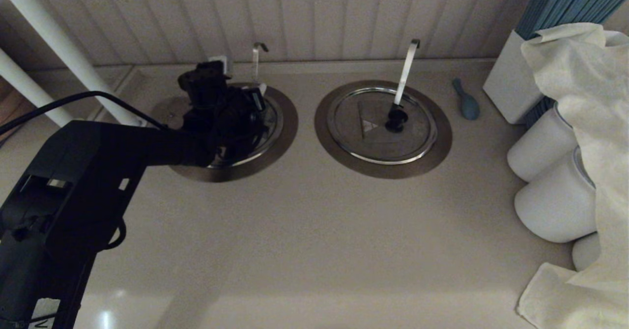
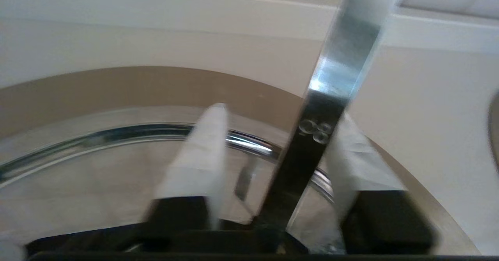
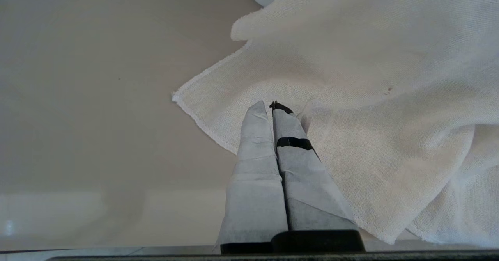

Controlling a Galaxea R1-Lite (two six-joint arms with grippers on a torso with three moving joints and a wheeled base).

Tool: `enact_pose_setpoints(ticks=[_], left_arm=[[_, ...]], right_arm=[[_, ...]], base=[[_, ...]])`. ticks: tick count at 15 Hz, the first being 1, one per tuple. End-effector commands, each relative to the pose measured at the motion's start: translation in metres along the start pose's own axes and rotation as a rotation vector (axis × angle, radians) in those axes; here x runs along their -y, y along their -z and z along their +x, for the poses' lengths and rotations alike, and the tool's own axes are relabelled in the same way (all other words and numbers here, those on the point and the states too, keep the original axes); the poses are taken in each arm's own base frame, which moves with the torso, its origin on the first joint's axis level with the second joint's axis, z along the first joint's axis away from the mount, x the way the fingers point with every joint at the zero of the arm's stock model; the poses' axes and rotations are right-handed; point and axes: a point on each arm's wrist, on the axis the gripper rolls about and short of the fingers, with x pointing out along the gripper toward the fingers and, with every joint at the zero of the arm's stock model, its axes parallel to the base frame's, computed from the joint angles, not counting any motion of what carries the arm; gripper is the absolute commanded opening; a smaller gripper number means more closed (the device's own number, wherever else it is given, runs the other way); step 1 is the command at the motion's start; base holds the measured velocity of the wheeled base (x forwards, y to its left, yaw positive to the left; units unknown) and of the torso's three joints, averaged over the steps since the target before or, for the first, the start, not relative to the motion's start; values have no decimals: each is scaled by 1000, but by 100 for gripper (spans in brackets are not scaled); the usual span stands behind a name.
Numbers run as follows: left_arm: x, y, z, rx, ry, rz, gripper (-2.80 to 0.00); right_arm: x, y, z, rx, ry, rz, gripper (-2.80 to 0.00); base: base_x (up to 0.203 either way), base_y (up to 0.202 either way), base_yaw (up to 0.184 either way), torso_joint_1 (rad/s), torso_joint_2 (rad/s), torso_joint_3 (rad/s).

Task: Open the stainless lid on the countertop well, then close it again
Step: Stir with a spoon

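Observation:
The stainless lid [image 1: 273, 122] lies flat in the left countertop well, whose brown-grey flange [image 1: 291, 122] rings it. Its thin hook-tipped handle [image 1: 255, 61] rises at the far side. My left gripper [image 1: 241, 78] hangs over the lid and hides most of it, including the knob. In the left wrist view the lid [image 2: 97, 171] and flange [image 2: 117, 89] lie below, and the left gripper [image 2: 280, 112] is open. The shiny steel handle [image 2: 312, 136] stands between its white fingers [image 2: 202, 151], close to one. My right gripper [image 3: 271, 105] is shut and empty over a white cloth [image 3: 370, 97].
The twin lid [image 1: 381, 122] with its broad pale handle [image 1: 407, 71] sits to the right. Beyond it are a blue-green utensil [image 1: 467, 103], a white box of blue straws [image 1: 511, 78], white cylinders [image 1: 540, 147] and a draped cloth [image 1: 589, 122]. The panelled wall stands close behind.

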Motion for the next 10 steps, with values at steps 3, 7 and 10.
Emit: enact_pose_setpoints(ticks=[3, 7, 10], left_arm=[[4, -8, -2, 18, 6, -2, -280], [8, -15, -4, 33, -5, -4, -280], [10, -18, -7, 53, -2, -3, -280]], right_arm=[[0, 0, 0, -1, 0, 0, -280], [0, 0, 0, 0, 0, 0, -280], [0, 0, 0, 0, 0, 0, -280]], base=[[0, 0, 0, 0, 0, 0], [0, 0, 0, 0, 0, 0], [0, 0, 0, 0, 0, 0]])
